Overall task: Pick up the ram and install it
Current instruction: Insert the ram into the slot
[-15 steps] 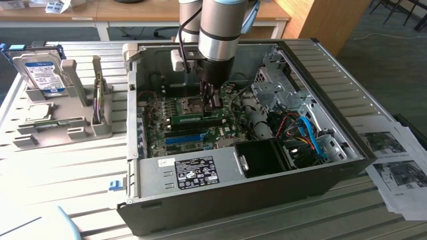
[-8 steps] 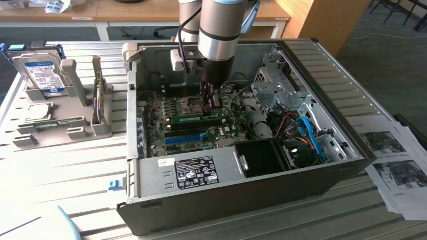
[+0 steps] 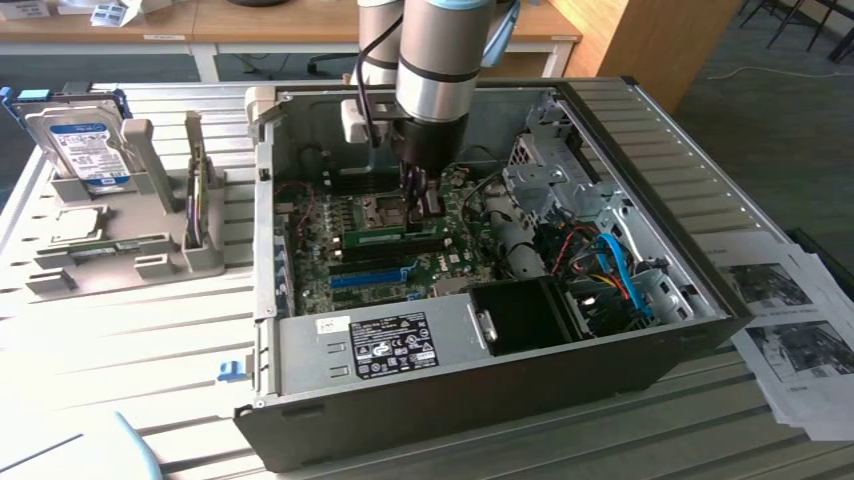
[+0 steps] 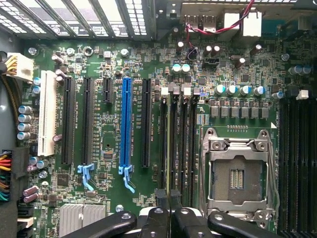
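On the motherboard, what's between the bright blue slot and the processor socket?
In the wrist view, going from the blue slot to the processor socket: one long black slot, then the narrow black memory slots, with the ram standing in one.

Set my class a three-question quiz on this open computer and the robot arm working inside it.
1. True or false: the gripper reaches down inside the computer case.
2. Where does the hard drive stand? A: in the grey rack outside the case. B: inside the case. C: in the gripper.
3. Fill in: the ram near the gripper is coloured ___.
Key: 1 true; 2 A; 3 green.
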